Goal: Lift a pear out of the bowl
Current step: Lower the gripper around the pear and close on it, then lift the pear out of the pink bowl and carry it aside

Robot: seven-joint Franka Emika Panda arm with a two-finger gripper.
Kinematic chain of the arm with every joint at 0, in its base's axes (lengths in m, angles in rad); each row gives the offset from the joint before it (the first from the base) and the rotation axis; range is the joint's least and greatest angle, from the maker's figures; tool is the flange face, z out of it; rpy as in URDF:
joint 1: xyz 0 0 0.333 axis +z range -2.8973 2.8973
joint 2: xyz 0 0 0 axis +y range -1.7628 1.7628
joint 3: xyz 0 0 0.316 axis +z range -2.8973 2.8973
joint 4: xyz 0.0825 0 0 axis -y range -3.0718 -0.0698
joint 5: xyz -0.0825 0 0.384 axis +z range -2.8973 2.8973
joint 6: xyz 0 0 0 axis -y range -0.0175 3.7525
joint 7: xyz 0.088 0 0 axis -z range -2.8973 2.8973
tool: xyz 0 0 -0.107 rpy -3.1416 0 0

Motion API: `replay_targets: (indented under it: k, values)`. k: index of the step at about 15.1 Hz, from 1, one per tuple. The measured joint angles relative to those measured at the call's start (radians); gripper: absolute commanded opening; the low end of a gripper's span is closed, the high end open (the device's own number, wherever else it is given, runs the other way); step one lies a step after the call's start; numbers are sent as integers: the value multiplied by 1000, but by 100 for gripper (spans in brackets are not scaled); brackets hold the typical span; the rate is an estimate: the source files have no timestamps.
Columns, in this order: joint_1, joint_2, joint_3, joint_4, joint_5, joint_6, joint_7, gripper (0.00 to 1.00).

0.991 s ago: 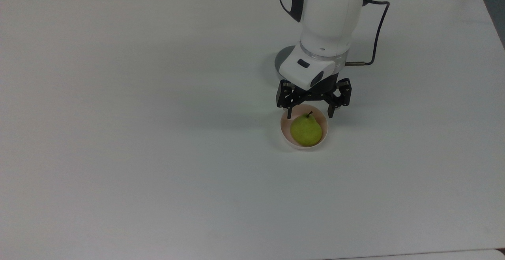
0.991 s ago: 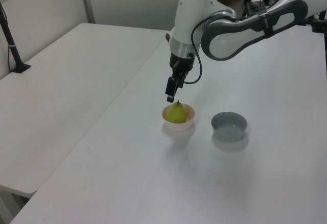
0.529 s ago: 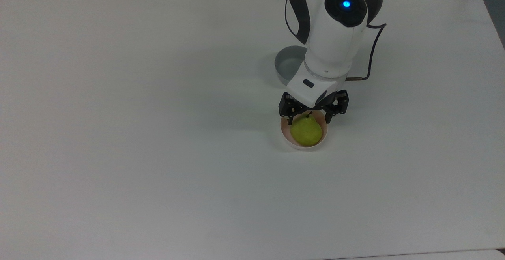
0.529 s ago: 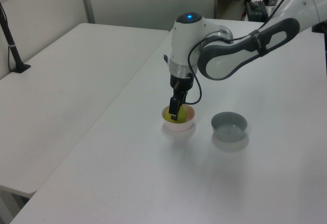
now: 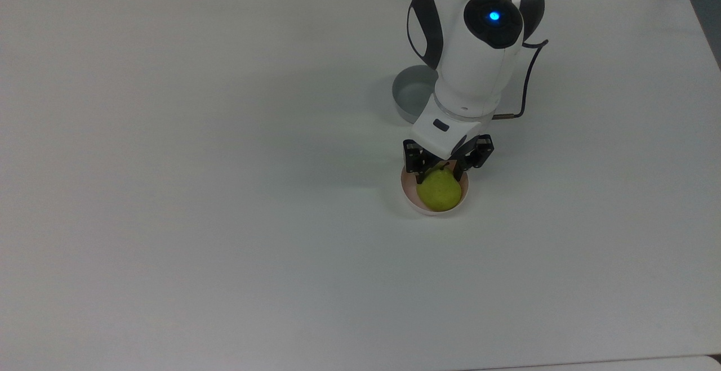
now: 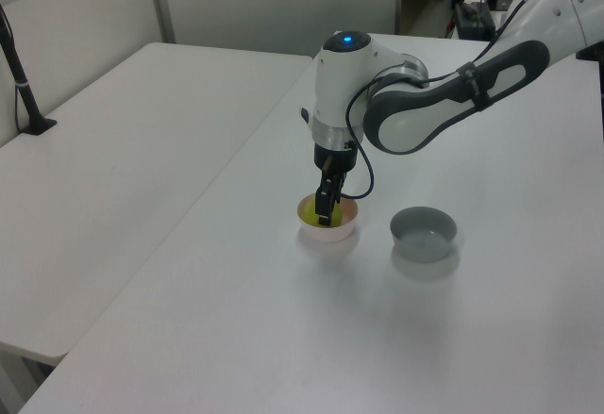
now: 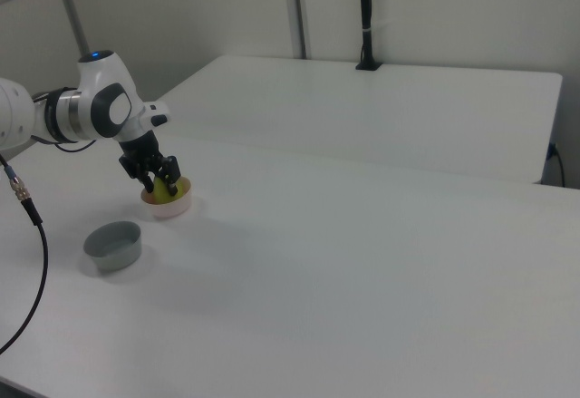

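The yellow-green pear [image 5: 439,192] lies in the pale pink bowl [image 5: 410,199], stem pointing toward the arm. My gripper [image 5: 441,175] is lowered over the bowl and open, one dark finger on each side of the pear's upper part, close against it. In the left view the gripper [image 6: 324,214] reaches down into the bowl [image 6: 326,235] and covers most of the pear [image 6: 310,213]. From the right view, the gripper [image 7: 159,183] straddles the pear [image 7: 164,192] inside the bowl [image 7: 172,206].
A grey bowl [image 5: 408,92] of similar size stands just behind the pink one, partly under the arm; it also shows in the left view [image 6: 424,233] and the right view [image 7: 113,244]. A black cable [image 5: 526,78] hangs from the wrist. White table [image 5: 225,191] surrounds both bowls.
The gripper has come down from above the bowl's far rim to around the pear, and its fingers stand closer together. The pear stays in the bowl.
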Motion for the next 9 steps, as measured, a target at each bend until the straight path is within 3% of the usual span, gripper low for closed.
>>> replay_targets:
  k: [2, 9]
  values:
    - [0, -1, 0, 1, 0, 0, 0, 15]
    - [-2, -31, -24, 16, 0, 0, -1, 15]
